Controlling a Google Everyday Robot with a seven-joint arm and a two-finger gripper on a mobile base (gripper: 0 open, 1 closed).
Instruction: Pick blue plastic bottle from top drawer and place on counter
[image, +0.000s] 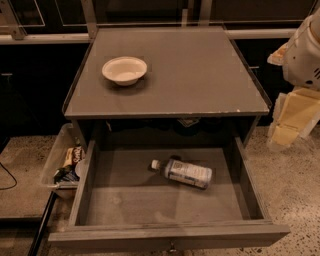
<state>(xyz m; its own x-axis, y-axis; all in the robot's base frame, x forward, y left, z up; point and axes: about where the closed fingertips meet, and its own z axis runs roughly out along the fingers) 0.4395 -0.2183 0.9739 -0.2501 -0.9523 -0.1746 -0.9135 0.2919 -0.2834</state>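
The blue plastic bottle (186, 173) lies on its side in the open top drawer (145, 202), right of the middle, with its white cap pointing left. The drawer is pulled out toward me below the counter (195, 75). My gripper (290, 122) hangs at the right edge of the view, beside the counter's right front corner and above the floor. It is well apart from the bottle and holds nothing that I can see.
A white bowl (124, 70) stands on the counter at the left. A clear plastic bin (59, 162) of snack packets sits on the floor left of the drawer. Speckled stone floor (295, 190) lies to the right.
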